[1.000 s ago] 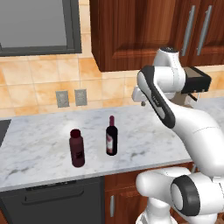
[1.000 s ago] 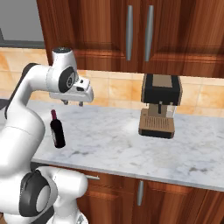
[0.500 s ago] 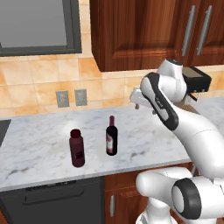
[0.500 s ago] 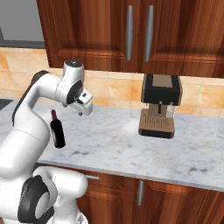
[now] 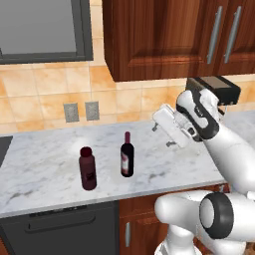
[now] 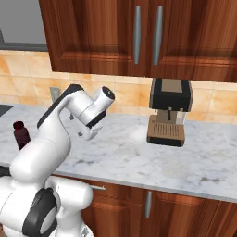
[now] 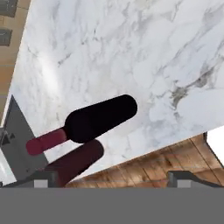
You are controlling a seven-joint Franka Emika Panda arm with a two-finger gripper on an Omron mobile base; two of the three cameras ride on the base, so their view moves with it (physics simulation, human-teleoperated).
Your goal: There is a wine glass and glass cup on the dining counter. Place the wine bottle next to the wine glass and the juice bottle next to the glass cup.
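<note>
The wine bottle [image 5: 127,156] stands upright on the marbled worktop [image 5: 45,164] against the tiled wall, with the squat maroon juice bottle [image 5: 88,169] a little to its left. My gripper [image 5: 161,136] hangs open and empty above the worktop, to the right of the wine bottle and apart from it. The hand view looks down on the wine bottle [image 7: 97,118] and the juice bottle [image 7: 73,162] beyond my gripper [image 7: 114,178]. From the right base, the juice bottle [image 6: 21,134] shows left of my gripper [image 6: 76,125]. The wine glass, glass cup and dining counter are out of view.
A brown and black coffee machine [image 6: 169,111] stands on the worktop at the right. Dark wood wall cabinets [image 5: 164,35] hang overhead. Two wall outlets [image 5: 77,111] sit on the tiles, and a dark stovetop edge [image 5: 2,145] borders the worktop's left end.
The arm has swung forward and the hand has come down from near cabinet height to just above the worktop, closer to the bottles. Both bottles stand where they were.
</note>
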